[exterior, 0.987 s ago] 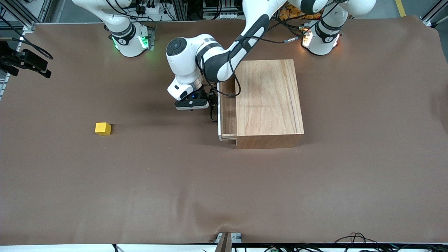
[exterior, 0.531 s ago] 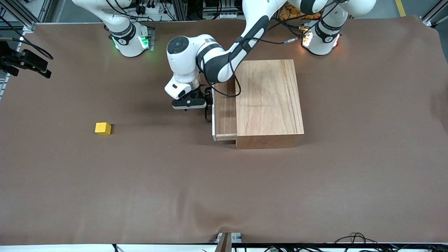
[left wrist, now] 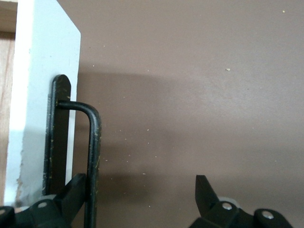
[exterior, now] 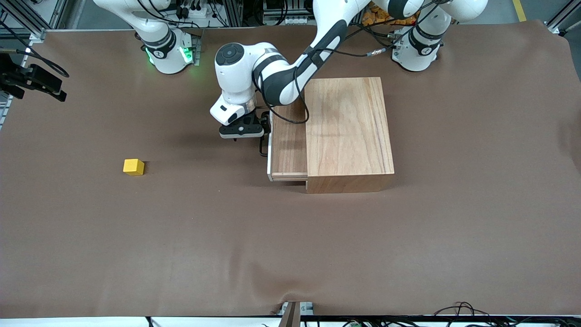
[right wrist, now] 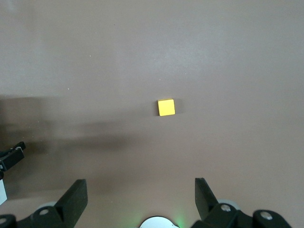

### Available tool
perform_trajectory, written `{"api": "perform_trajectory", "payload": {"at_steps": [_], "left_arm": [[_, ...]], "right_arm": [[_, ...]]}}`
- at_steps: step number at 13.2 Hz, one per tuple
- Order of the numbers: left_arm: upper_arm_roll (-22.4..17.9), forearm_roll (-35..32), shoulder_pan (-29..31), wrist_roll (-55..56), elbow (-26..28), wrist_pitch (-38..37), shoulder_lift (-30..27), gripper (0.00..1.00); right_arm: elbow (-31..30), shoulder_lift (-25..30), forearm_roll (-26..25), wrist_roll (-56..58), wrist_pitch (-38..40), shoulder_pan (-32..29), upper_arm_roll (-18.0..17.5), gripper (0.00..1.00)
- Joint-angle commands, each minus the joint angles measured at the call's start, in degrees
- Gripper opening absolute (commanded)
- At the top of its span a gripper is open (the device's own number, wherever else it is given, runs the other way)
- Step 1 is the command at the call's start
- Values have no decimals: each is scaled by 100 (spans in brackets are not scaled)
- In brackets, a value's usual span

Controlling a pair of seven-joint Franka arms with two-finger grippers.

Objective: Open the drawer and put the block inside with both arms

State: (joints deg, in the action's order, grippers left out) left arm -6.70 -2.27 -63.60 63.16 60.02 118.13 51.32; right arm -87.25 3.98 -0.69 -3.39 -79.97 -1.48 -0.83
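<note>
The drawer (exterior: 287, 145) stands partly out of the light-wood box (exterior: 347, 131), its white front panel (exterior: 269, 150) toward the right arm's end of the table. My left gripper (exterior: 245, 134) is at the black bar handle (exterior: 262, 147). In the left wrist view the left gripper (left wrist: 140, 190) is open, and one finger (left wrist: 76, 190) sits between the handle bar (left wrist: 92, 156) and the panel (left wrist: 38, 95). The yellow block (exterior: 133, 166) lies on the table toward the right arm's end. My right gripper (right wrist: 141, 194) is open and empty, high over the table, with the block (right wrist: 166, 107) below it.
My right gripper sticks in over the table's edge at the right arm's end. The brown cloth has a wrinkle (exterior: 254, 277) near the front edge. Cables (exterior: 458, 311) lie along that edge.
The drawer has slid farther out of the box toward the right arm's end, and my left gripper has moved with its handle. The block has not moved.
</note>
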Motion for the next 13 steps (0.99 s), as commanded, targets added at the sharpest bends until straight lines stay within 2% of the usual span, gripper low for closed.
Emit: {"api": "perform_trajectory", "payload": {"at_steps": [1, 3, 7, 10, 13], "left_arm": [[37, 113, 14, 91, -192, 113, 19, 100], [11, 130, 32, 100, -193, 52, -86, 100], [-129, 183, 32, 153, -149, -1097, -595, 100], [-472, 157, 85, 126, -53, -1319, -1297, 100], [-543, 121, 655, 56, 0, -2090, -2062, 100]], "right_arm": [[15, -2, -45, 58, 16, -11, 4, 100], [15, -2, -45, 58, 16, -11, 4, 100], [32, -168, -54, 40, 25, 7, 4, 100], [32, -563, -63, 66, 25, -28, 21, 100], [-72, -924, -160, 84, 51, -19, 21, 100]]}}
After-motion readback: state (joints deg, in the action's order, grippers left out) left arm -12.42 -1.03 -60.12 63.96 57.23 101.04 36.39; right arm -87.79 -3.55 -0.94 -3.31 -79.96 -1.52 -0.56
